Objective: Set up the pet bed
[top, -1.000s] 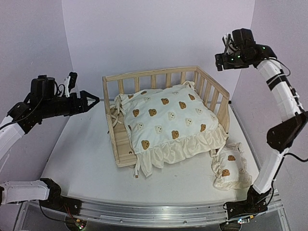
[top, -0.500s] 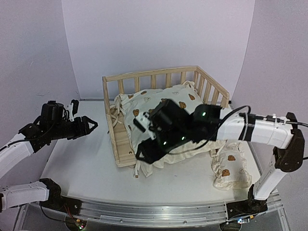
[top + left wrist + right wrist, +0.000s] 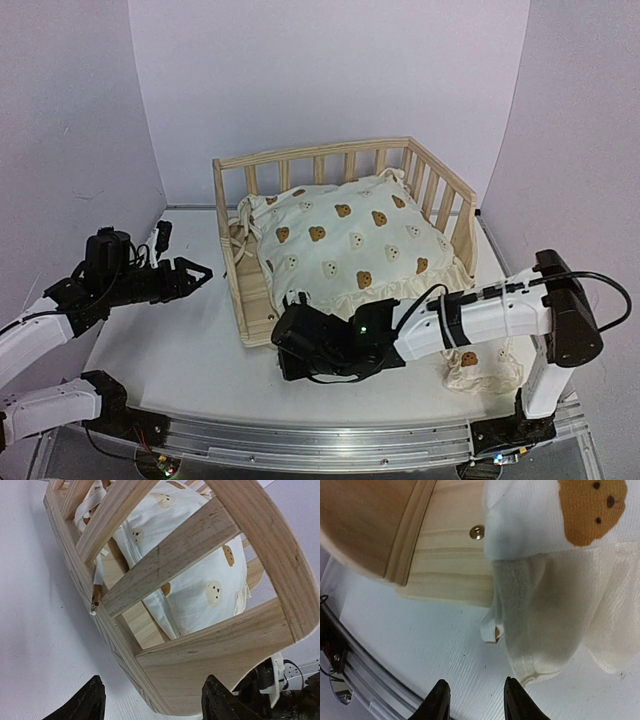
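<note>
Top external view: both arms are low beside the pet bed (image 3: 318, 155), and neither is gripping anything.
Pet bed sits mid-table (image 3: 170, 350) with the bear-print cushion (image 3: 345, 240) inside. Left gripper (image 3: 198, 272) hovers near the left rail, jaws wide and empty. Right gripper (image 3: 472, 700) is at the front corner by the cushion's frill, jaws narrowly apart, holding nothing.

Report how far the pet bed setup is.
Done: the cushion lies in the pet bed, skewed, its frill over the open front. In hand: the right gripper, empty, is low at that frill; the left gripper hangs open. Left: the pillow lies outside on the table.
</note>
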Tool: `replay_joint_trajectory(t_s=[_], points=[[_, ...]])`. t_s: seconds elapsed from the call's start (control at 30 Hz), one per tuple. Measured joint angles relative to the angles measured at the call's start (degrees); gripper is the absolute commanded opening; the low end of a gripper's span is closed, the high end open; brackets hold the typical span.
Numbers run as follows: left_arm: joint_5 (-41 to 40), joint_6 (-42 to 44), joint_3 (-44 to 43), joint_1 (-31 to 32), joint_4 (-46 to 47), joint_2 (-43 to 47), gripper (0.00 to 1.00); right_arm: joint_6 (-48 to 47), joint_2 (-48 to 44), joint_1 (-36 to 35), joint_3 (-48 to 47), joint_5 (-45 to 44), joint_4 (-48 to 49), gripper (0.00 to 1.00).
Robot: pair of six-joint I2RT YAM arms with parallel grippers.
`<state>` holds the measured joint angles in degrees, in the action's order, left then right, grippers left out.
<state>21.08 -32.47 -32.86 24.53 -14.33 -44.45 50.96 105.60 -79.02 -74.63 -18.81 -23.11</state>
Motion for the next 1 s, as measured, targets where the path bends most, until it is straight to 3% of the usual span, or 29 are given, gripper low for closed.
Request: replay_joint_trajectory(t_s=[0.17, 0.3, 0.5, 0.87, 1.0], points=[[1.3, 0.1, 0.0, 0.0, 0.4, 2.5, 0.66, 1.6, 5.2, 0.3, -1.4, -4.4, 3.8, 0.36], [-0.4, 0.0, 0.0, 0.0, -0.2, 6.6, 0.71, 1.8, 6.2, 0.3, -1.4, -6.4, 4.6, 0.42], [-2.7, 0.5, 0.0, 0.0, -0.9, 8.5, 0.72, 1.7, 6.3, 0.4, -1.4, -9.1, 5.9, 0.33], [-2.8, 1.2, -1.4, 0.0, -2.7, 7.7, 0.72, 2.6, 10.8, 0.6, -4.5, -9.4, 8.2, 0.35], [-2.8, 1.9, -2.1, 0.0, -3.4, 8.6, 0.73, 3.0, 11.5, 0.6, -4.5, -10.7, 8.9, 0.24]])
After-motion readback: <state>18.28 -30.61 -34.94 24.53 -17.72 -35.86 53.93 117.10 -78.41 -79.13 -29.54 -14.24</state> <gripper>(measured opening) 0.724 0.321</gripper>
